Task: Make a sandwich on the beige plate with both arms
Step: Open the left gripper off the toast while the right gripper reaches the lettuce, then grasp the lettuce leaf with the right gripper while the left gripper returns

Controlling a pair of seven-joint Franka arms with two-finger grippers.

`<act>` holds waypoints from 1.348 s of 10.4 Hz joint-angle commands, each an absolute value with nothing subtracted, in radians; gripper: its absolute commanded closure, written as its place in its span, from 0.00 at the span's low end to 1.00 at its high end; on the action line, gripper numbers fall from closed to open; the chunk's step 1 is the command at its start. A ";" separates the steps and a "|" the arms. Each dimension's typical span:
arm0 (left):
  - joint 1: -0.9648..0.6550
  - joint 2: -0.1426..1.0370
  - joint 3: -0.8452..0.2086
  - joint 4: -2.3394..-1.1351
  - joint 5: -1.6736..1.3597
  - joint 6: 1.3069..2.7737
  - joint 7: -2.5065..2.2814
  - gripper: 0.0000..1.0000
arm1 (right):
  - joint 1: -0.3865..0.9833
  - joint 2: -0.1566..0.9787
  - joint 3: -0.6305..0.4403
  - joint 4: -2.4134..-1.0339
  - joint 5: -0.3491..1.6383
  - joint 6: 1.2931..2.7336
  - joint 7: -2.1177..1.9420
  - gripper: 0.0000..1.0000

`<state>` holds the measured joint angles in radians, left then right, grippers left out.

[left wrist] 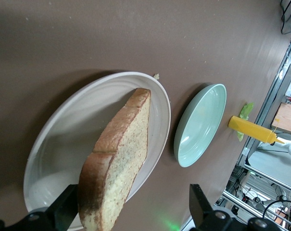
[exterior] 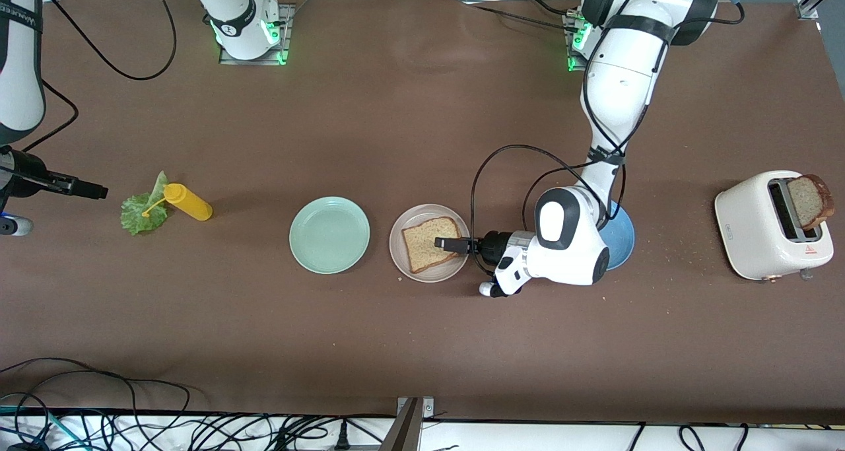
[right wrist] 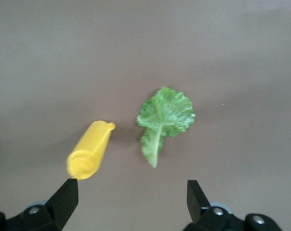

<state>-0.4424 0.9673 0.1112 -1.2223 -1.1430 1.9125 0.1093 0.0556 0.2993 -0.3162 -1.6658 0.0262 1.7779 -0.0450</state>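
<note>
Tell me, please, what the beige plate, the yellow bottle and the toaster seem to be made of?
Beige plate: probably glazed ceramic or hard plastic; smooth with a soft sheen, ringed ridges inside the rim.
Yellow bottle: likely soft squeeze plastic; matte, opaque, narrow nozzle.
Toaster: cream body, apparently painted metal or plastic, smooth satin surface; which one cannot be told.

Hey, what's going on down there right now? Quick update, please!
Left gripper open over bread slice on beige plate. Right gripper open, moving toward lettuce leaf. Second slice in toaster. Mustard bottle stands beside the lettuce.
</note>
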 commanded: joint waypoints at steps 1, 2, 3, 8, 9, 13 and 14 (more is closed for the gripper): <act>-0.437 0.928 0.132 -1.230 -1.083 1.904 0.063 0.00 | 0.058 0.279 -0.342 -1.823 0.029 1.931 -0.081 0.00; -0.434 0.925 0.133 -1.229 -1.068 1.901 0.052 0.00 | 0.057 0.278 -0.351 -1.889 0.032 2.003 -0.089 0.00; -0.425 0.925 0.135 -1.227 -1.068 1.891 0.042 0.00 | 0.055 0.276 -0.356 -1.957 0.034 2.087 -0.095 0.00; -0.411 0.858 0.195 -1.229 -0.831 1.859 -0.130 0.00 | 0.020 0.356 -0.357 -2.143 0.046 2.405 -0.138 0.00; -0.400 0.833 0.201 -1.230 -0.745 1.835 -0.141 0.00 | 0.017 0.374 -0.357 -2.143 0.051 2.420 -0.140 0.00; -0.309 0.761 0.204 -1.226 -0.473 1.720 -0.155 0.00 | 0.017 0.457 -0.356 -2.138 0.223 2.459 -0.236 0.00; -0.302 0.737 0.204 -1.227 -0.406 1.698 -0.155 0.00 | 0.017 0.472 -0.354 -2.137 0.268 2.467 -0.265 0.00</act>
<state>-0.3086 0.7838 0.2100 -1.2186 -0.4937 1.7365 -0.1430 0.0241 0.4487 -0.3588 -2.1397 0.2047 2.4453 -0.2087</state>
